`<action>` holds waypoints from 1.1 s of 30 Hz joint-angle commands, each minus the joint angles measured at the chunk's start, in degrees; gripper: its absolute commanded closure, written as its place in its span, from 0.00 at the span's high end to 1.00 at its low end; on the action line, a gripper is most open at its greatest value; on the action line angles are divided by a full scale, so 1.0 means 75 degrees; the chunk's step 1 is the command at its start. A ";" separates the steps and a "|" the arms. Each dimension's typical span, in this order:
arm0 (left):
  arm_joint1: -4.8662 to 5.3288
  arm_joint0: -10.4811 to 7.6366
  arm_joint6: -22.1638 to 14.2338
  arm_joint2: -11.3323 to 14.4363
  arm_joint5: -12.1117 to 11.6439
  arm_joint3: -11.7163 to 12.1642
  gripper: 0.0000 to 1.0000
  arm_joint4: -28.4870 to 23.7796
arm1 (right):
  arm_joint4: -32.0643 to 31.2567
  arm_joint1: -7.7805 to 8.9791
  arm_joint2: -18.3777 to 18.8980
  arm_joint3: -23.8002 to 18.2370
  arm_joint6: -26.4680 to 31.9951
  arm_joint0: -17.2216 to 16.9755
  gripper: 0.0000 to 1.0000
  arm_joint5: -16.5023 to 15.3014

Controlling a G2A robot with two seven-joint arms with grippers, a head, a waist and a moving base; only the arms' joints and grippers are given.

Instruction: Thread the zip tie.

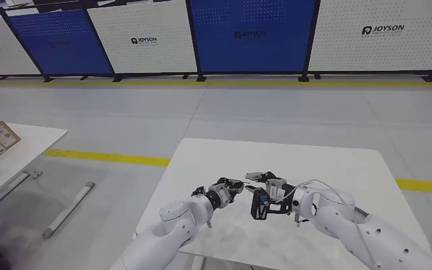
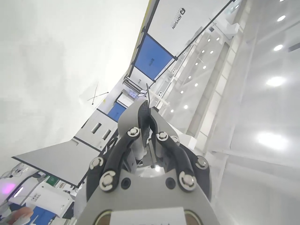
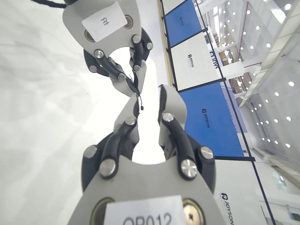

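We see the left claw (image 3: 135, 89) clenched on the thin black zip tie (image 3: 141, 103), above the white surface (image 1: 324, 162). The tie's short end sticks out of the left claw, between the spread fingers of the released right claw (image 3: 150, 99), just beside the left claw.

Most of the zip tie (image 3: 141, 101) is buried between the pads of my left end effector (image 3: 136, 91). A short dark end with a small knob sticks out toward my right end effector (image 3: 149, 94), and I cannot tell whether it touches the nearer finger (image 3: 131, 111). In the left wrist view the zip tie (image 2: 148, 92) is a thin black tip past my clamped fingertips, the rest swallowed by the grip. From above it is too small to pick out, and the worktop (image 1: 324, 162) is cut off by the lower edge.
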 commanded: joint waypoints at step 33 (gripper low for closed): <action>-0.0059 0.0337 -0.0077 0.0655 -0.2114 0.0765 0.00 0.5129 | 0.7060 0.0854 0.0823 -0.0059 0.0187 -0.1170 1.00 -0.0322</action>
